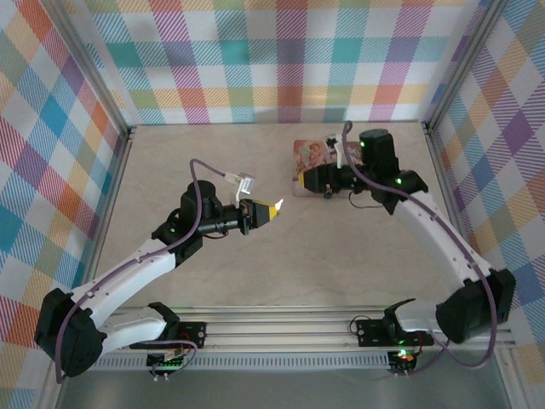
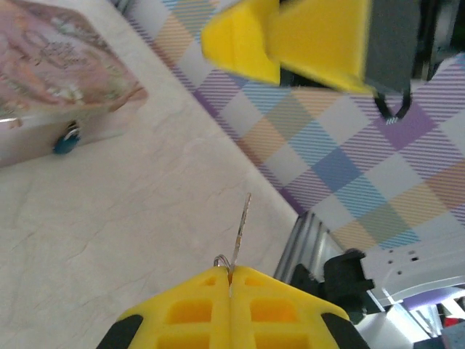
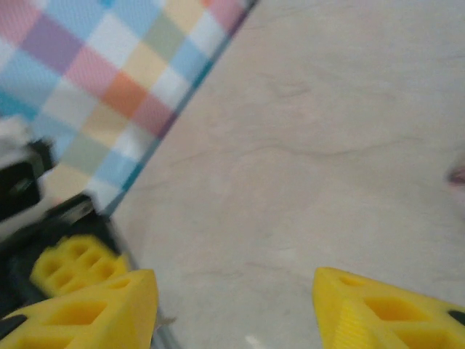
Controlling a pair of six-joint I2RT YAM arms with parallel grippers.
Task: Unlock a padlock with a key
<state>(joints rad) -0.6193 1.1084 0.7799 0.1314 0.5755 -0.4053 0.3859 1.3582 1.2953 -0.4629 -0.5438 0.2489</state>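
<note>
Step in hand, as I judge it: carrying the key to the lock. Insertion not yet begun.

Left claw: jaws pressed together on the key. Its ring sits at the fingertips and the thin blade sticks out ahead, tilted slightly. From above, this claw hangs over the middle of the tabletop, aimed toward the tin.

Padlock: small, bluish part showing. It hangs on the side of the pink printed tin, low down by the tabletop. The tin lies toward the far edge, right of centre. Key tip and padlock are well apart. I cannot make out the keyhole or which way it faces.

Right claw: jaws stand about half apart with bare tabletop between them, holding nothing and touching nothing that I can see. From above, it sits over the tin's left edge.

Next move, my reading:
- Bring the blade down and across to the padlock.
- Roll the wrist so the blade lines up with the keyhole.
- The lock dangles freely, so it will likely swing away under a push. I want the right claw to pinch and steady its body first.
- The grip on the key is thin, so a sideways knock could twist it in the jaws.
</note>
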